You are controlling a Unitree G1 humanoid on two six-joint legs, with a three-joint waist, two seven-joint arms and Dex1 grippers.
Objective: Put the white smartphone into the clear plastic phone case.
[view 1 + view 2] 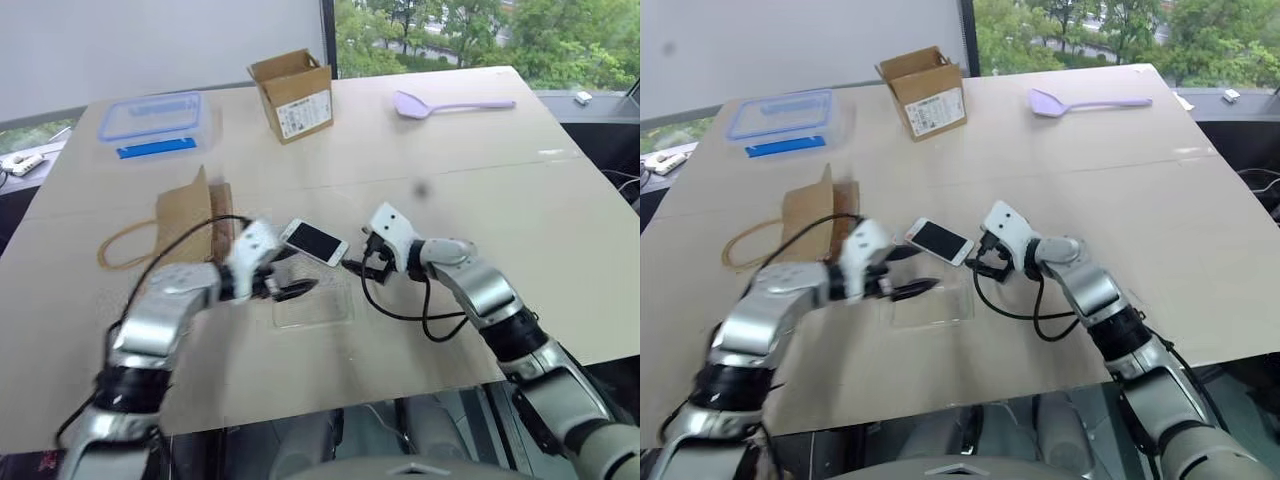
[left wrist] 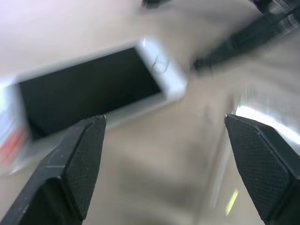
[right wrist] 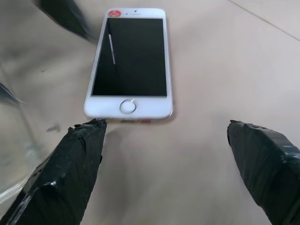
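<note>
The white smartphone [image 1: 314,242] lies flat on the tan table with its black screen up, between my two grippers. Just nearer than it lies the clear plastic phone case [image 1: 312,305], empty and flat. My left gripper [image 1: 290,278] hovers open at the phone's left side, over the case's left edge, with nothing between its fingers. In the left wrist view the phone [image 2: 93,89] sits beyond the open fingertips [image 2: 89,136]. My right gripper [image 1: 355,265] stands open just right of the phone; in the right wrist view its home-button end [image 3: 128,107] faces the fingers, close but apart.
A brown paper bag [image 1: 185,220] lies left of the phone behind my left arm. Farther back stand a cardboard box [image 1: 293,95], a clear box with blue-rimmed lid [image 1: 155,120] and a purple spoon [image 1: 450,104]. The table's front edge [image 1: 330,400] runs close below the case.
</note>
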